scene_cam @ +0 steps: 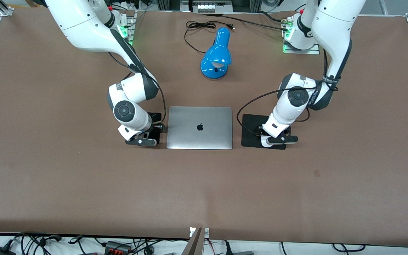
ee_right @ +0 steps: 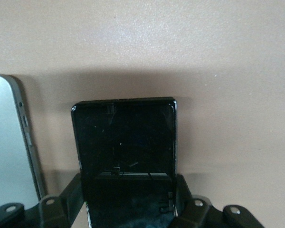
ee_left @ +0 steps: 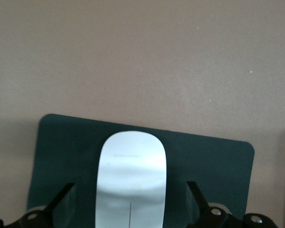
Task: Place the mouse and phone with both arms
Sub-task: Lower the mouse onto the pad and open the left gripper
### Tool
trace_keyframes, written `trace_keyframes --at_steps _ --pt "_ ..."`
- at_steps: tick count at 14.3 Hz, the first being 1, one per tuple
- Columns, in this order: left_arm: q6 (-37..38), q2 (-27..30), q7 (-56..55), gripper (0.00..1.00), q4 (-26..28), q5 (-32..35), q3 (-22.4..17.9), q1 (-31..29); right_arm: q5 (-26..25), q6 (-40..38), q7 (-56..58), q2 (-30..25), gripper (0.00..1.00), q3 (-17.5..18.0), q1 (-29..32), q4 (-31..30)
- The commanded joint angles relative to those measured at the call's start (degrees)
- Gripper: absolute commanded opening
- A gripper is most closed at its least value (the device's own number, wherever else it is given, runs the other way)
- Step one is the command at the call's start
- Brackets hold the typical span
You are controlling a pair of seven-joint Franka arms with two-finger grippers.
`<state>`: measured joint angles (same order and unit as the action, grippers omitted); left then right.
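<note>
The white mouse (ee_left: 130, 175) lies on a black square pad (ee_left: 213, 161) beside the laptop, toward the left arm's end of the table. My left gripper (ee_left: 129, 186) is open and straddles the mouse with a gap on each side; in the front view it (scene_cam: 278, 140) is low over the pad (scene_cam: 251, 131), with only a bit of the mouse (scene_cam: 264, 142) showing. My right gripper (ee_right: 128, 183) is shut on the black phone (ee_right: 126, 137) and holds it flat, low by the table. In the front view that gripper (scene_cam: 143, 141) and phone (scene_cam: 155, 122) are beside the laptop, toward the right arm's end.
A closed silver laptop (scene_cam: 199, 127) lies between the two grippers; its edge shows in the right wrist view (ee_right: 7, 142). A blue desk lamp (scene_cam: 216, 56) with a black cord (scene_cam: 197, 26) lies farther from the front camera. Brown table surface surrounds them.
</note>
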<state>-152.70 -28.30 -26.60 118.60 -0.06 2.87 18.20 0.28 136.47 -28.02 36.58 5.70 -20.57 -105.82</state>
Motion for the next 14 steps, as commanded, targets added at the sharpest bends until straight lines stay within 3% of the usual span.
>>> trace_keyframes --at_steps 1,3,5,7,9,14 --pt "14.99 3.43 -0.74 1.00 -6.59 1.02 -0.59 -0.71 0.43 0.91 0.16 0.16 0.16 0.19 -0.52 -0.52" --pt "28.62 3.43 -0.13 1.00 -14.76 1.02 -0.68 -0.71 0.07 0.91 0.77 0.42 0.21 0.10 -0.87 -0.44" --pt "39.79 3.60 3.63 1.00 -21.89 1.11 -0.68 -2.02 0.33 0.82 -0.01 0.34 1.00 0.10 -0.70 0.09" --pt "51.22 3.69 12.05 1.00 -30.41 1.11 -0.68 -4.83 0.42 0.56 0.68 -1.41 1.00 0.02 -0.44 0.79" --pt "58.71 4.91 17.79 1.00 -35.44 0.94 -0.59 -7.55 0.25 -1.80 1.56 -3.78 1.00 -0.25 0.09 2.37" --pt "67.18 17.03 24.91 1.00 -36.07 0.67 0.02 -15.63 -0.63 -19.10 2.00 -4.85 1.00 -0.42 2.37 17.81"
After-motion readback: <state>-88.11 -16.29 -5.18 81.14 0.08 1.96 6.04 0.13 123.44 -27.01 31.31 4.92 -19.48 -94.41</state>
